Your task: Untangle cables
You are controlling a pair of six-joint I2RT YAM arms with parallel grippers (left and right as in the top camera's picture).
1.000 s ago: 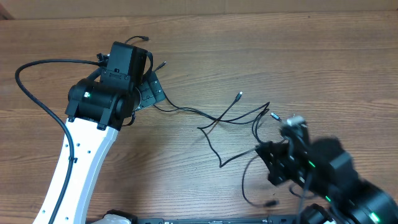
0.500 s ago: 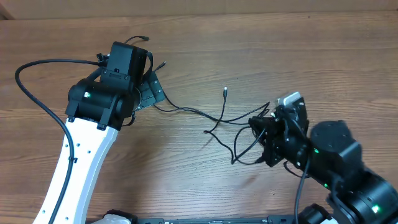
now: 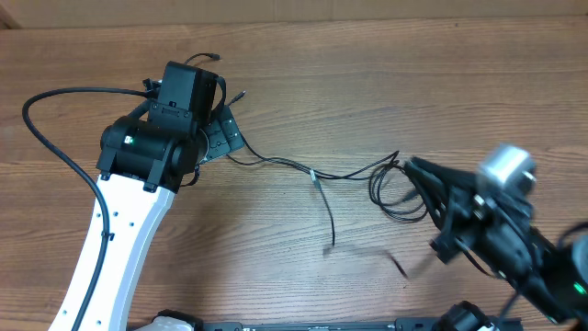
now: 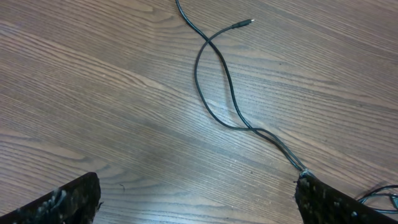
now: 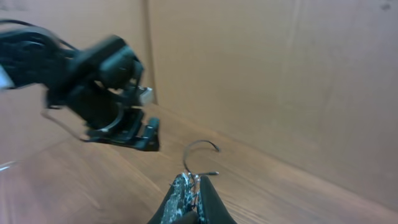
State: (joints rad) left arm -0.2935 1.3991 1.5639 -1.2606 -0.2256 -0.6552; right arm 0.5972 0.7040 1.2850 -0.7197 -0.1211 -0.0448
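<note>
Thin black cables [image 3: 354, 175] stretch across the table between my two grippers, with a small loop [image 3: 393, 193] near the right one. One loose strand [image 3: 326, 216] trails toward the front edge. My right gripper [image 3: 411, 165] is shut on the cables; in the right wrist view a curl of cable [image 5: 200, 148] lies on the table beyond the closed right gripper [image 5: 193, 186]. My left gripper [image 3: 223, 136] stands wide open over the table. In the left wrist view the cables [image 4: 214, 93] cross and run past the right finger [image 4: 339, 202] of the left gripper [image 4: 199, 200]. A silver-tipped plug [image 4: 244, 23] lies beyond.
The thick black arm cable [image 3: 55, 119] arcs over the table at the left. A cardboard wall [image 5: 280, 81] backs the table. The left arm [image 5: 102, 78] shows in the right wrist view, opposite my right gripper.
The right gripper has risen higher above the table and turned. The plug end that lay mid-table has been dragged along. The left arm has not moved.
</note>
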